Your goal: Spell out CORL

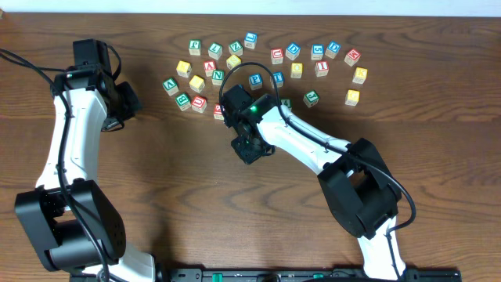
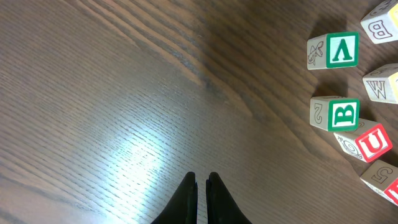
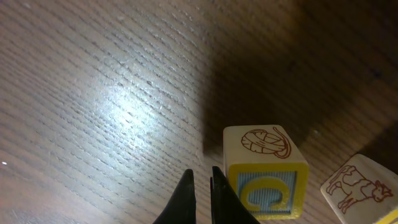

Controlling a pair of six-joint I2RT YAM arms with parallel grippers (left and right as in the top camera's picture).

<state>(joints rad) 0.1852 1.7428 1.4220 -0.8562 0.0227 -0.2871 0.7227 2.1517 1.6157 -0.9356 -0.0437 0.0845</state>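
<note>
In the right wrist view a wooden cube stands on the table, with a yellow-framed face that has a rounded yellow letter on blue stripes; I cannot tell C from O. My right gripper is shut and empty, its right finger against that cube's left side. A second cube with a cow drawing lies just right of it. In the overhead view the right gripper is mid-table and hides both cubes. The left gripper is shut and empty over bare wood, at the left. I cannot pick out the R and L cubes.
Several letter cubes lie scattered in a band at the back of the table, from a green one to a yellow one. The left wrist view shows green V, green B and red U cubes to the right.
</note>
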